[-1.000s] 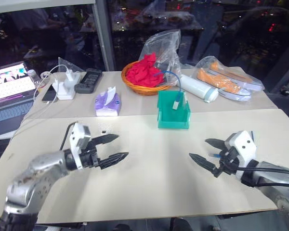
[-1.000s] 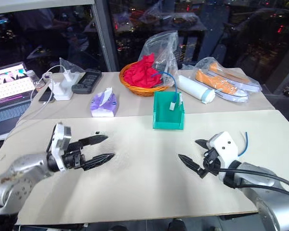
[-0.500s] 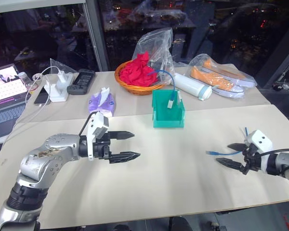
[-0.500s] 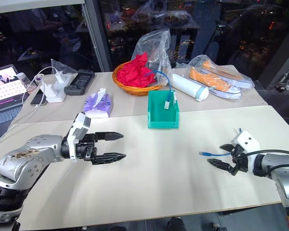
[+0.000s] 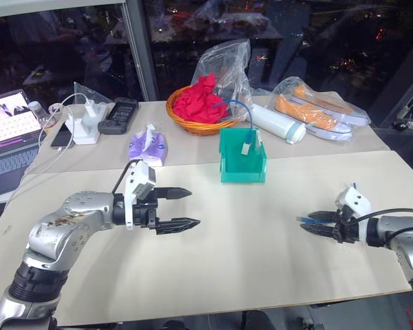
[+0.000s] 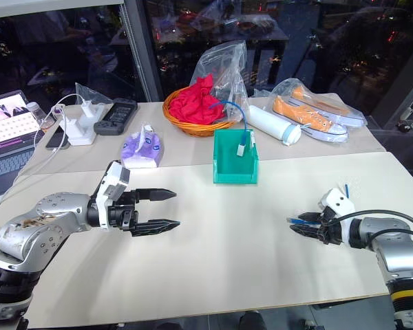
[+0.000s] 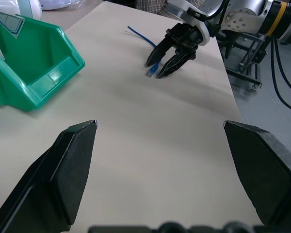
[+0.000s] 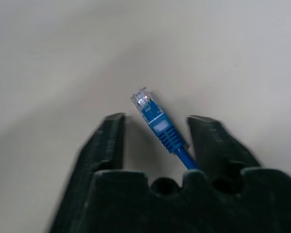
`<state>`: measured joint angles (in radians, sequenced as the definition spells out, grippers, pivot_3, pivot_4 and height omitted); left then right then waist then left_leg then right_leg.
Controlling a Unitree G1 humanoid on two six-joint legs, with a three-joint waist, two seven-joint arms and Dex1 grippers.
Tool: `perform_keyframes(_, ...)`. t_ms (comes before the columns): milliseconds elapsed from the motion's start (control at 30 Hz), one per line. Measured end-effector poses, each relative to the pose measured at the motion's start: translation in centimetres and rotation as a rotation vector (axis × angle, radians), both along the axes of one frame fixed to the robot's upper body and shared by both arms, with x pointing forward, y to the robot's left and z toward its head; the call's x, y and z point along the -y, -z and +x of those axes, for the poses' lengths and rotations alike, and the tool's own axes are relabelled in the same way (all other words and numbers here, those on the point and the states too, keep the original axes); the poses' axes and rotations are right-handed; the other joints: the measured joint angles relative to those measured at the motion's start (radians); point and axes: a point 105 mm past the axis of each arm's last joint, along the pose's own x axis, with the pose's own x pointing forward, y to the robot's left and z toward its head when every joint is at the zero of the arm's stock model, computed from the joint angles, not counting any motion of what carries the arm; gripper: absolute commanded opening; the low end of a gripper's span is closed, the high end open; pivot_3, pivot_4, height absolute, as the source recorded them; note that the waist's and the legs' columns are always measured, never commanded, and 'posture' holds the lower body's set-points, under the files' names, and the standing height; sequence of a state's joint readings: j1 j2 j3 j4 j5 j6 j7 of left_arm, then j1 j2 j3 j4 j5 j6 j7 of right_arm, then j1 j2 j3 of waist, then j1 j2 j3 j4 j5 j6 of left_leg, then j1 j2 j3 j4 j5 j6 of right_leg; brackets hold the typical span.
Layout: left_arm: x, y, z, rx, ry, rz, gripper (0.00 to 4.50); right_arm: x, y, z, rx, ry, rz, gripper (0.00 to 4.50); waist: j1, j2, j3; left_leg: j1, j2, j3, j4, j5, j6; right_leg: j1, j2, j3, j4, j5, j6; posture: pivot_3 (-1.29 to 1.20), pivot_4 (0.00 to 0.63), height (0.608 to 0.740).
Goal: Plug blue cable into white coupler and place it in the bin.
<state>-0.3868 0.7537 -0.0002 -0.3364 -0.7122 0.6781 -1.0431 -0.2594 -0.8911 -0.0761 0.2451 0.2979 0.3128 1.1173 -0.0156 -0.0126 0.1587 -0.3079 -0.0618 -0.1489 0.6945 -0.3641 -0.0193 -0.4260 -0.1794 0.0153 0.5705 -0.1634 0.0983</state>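
Note:
The blue cable lies on the table at the right, its clear plug (image 8: 148, 108) pointing left and its thin tail (image 7: 136, 34) trailing behind my right hand. My right gripper (image 5: 306, 223) sits low on the table. Its fingers are narrowed around the plug (image 5: 304, 219), and a gap still shows beside it. My left gripper (image 5: 193, 207) hovers wide open over the left half of the table, pointing right, with nothing in it. The teal bin (image 5: 242, 170) stands at the middle back. The white coupler is in the bin.
Another blue cable (image 5: 246, 113) arches from the orange basket (image 5: 199, 127) of red cloth into the bin. Behind lie a white cylinder (image 5: 279, 124), bagged shoes (image 5: 320, 110), a tissue pack (image 5: 149, 146), a remote (image 5: 117, 114), chargers (image 5: 86, 124) and a laptop (image 5: 7, 130).
My right gripper's fingers have closed in from wide open to narrow around the cable's plug, and the hand has sunk to the table. The left gripper stays open and still.

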Motion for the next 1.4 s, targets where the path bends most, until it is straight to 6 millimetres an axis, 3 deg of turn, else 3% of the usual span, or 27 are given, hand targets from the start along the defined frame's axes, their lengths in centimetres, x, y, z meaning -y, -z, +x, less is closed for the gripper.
perform_keyframes(100,-0.1,-0.2,0.2,0.003,0.010,0.000,4.50,-0.4,0.0,-0.2,-0.010,-0.029,0.002,0.14,0.000,0.000,0.000,0.000,0.000,0.000,0.000,0.000,0.000,0.000,0.000,0.000,0.000,0.000,0.000,0.00,0.150,0.740)
perform_keyframes(200,-0.3,-1.0,1.1,0.039,0.011,0.003,4.50,-2.3,-0.1,-0.6,-0.010,-0.123,-0.016,0.10,0.000,0.000,0.000,0.000,0.000,0.000,0.001,0.000,0.000,0.000,0.000,0.000,0.001,0.000,0.000,0.00,0.150,0.740)
perform_keyframes(267,-0.1,-1.3,1.6,0.061,0.025,0.012,4.50,-4.5,-0.5,-1.0,-0.004,-0.214,-0.042,0.10,-0.003,0.000,0.000,0.000,0.000,0.000,0.001,0.000,0.000,0.000,0.000,0.000,0.001,0.000,0.000,0.00,0.150,0.740)
perform_keyframes(367,1.0,-0.9,1.9,0.080,0.074,0.037,4.50,-9.9,-1.2,-1.8,0.036,-0.398,-0.068,0.10,-0.006,0.000,0.000,0.000,0.000,0.000,0.001,0.000,-0.001,-0.001,0.000,0.000,0.001,0.000,0.000,0.00,0.150,0.740)
perform_keyframes(433,1.5,-0.2,1.9,0.080,0.102,0.063,4.50,-12.5,-1.2,-2.6,0.058,-0.498,-0.095,0.10,-0.002,0.000,0.000,-0.001,0.000,0.000,0.001,0.000,-0.001,-0.001,0.000,0.000,0.001,0.000,0.000,0.00,0.150,0.740)
perform_keyframes(667,3.1,1.9,0.6,0.095,0.268,0.150,4.50,-16.8,-0.3,-2.0,0.115,-0.651,-0.212,0.10,-0.001,0.000,0.000,-0.009,-0.001,0.000,0.004,0.001,-0.002,-0.009,-0.001,0.000,0.001,0.001,0.001,0.00,0.150,0.740)
perform_keyframes(700,3.4,2.2,0.3,0.098,0.295,0.163,4.50,-17.0,-0.2,-1.8,0.126,-0.662,-0.224,0.89,0.000,0.000,0.000,-0.011,-0.001,0.000,0.005,0.001,-0.002,-0.012,-0.001,0.000,0.003,0.001,0.001,0.00,0.150,0.740)
perform_keyframes(767,3.6,2.8,0.2,0.105,0.309,0.199,4.50,-17.1,0.0,-1.5,0.123,-0.668,-0.239,1.33,-0.001,0.000,0.000,-0.011,-0.001,0.000,0.006,0.001,-0.002,-0.013,-0.001,0.000,0.003,0.001,0.001,0.00,0.150,0.740)
perform_keyframes(1000,5.1,5.7,1.0,0.157,0.314,0.338,4.50,-16.9,-0.4,-1.7,0.102,-0.673,-0.238,3.81,0.000,0.000,0.000,-0.012,-0.001,0.000,0.007,0.001,-0.002,-0.013,-0.001,-0.001,0.003,0.001,0.001,0.00,0.150,0.740)
perform_keyframes(1067,5.2,6.1,1.7,0.177,0.272,0.372,4.50,-16.5,-1.9,-1.7,0.103,-0.616,-0.181,4.41,0.000,0.000,0.000,-0.013,-0.002,0.000,0.007,0.001,-0.002,-0.013,-0.001,0.000,0.004,0.001,0.001,0.00,0.150,0.740)
perform_keyframes(1233,6.3,7.5,2.6,0.145,0.193,0.369,4.50,-14.8,-7.9,-3.1,0.158,-0.446,-0.039,4.41,0.007,0.000,0.000,-0.013,-0.002,-0.001,0.009,0.001,-0.002,-0.013,-0.001,-0.001,0.006,0.001,0.001,0.00,0.150,0.740)
perform_keyframes(1400,7.7,8.6,2.1,0.086,0.189,0.318,4.50,-13.9,-8.4,-5.0,0.119,-0.336,0.005,4.41,0.011,0.000,0.000,-0.013,-0.002,-0.001,0.011,0.001,-0.002,-0.013,-0.002,-0.001,0.007,0.001,0.001,0.00,0.150,0.740)
